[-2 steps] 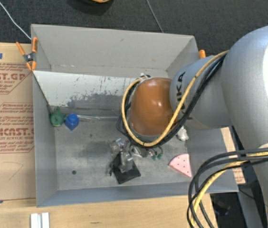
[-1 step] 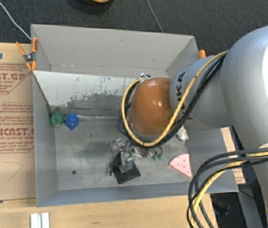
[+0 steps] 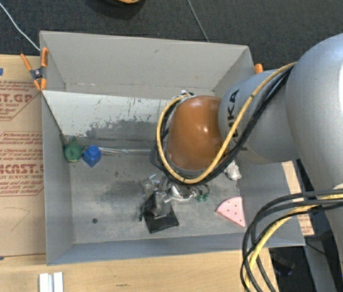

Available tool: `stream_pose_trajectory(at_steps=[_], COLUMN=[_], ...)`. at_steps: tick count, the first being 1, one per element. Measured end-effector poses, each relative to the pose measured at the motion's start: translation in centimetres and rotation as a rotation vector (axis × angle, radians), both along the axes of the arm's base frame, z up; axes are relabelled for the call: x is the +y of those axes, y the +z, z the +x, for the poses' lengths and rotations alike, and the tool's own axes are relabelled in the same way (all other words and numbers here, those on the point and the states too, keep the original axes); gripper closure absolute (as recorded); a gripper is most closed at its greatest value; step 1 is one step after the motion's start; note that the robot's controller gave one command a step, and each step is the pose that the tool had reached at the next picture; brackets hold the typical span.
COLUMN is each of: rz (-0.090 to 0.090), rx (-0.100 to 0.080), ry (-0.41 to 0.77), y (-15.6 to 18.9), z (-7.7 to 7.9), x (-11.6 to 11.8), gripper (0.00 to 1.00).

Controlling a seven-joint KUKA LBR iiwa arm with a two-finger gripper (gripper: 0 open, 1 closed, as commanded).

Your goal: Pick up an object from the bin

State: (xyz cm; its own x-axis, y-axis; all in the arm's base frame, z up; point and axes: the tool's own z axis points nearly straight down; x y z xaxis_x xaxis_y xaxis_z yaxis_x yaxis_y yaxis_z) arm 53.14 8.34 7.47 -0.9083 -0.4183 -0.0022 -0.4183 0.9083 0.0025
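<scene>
Pincer (image 3: 159, 199) partly hides black thing (image 3: 162, 222); arm (image 3: 317, 108) cropped.

ball (image 3: 72, 151) green | block (image 3: 91, 156) blue | wedge (image 3: 231, 210) pink, dotted | slab (image 3: 160, 220) black

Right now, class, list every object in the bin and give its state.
Black block: on the bin floor, under the arm's end.
Pink wedge: lying flat, alone.
Green ball: resting by the left wall, beside the blue piece.
Blue piece: resting on the floor.
</scene>
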Motion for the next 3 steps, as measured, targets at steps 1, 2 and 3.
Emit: stream_pose_trajectory(at_steps=[1,2,3], rz=[0.001,0.002,0.002], rx=[0.001,0.000,-0.001], ry=[-0.022,-0.015,0.005], y=[-0.5,-0.2,-0.5], z=[0.4,-0.5,1.6], x=[0.6,0.1,0.5], gripper=[1.00,1.00,1.00])
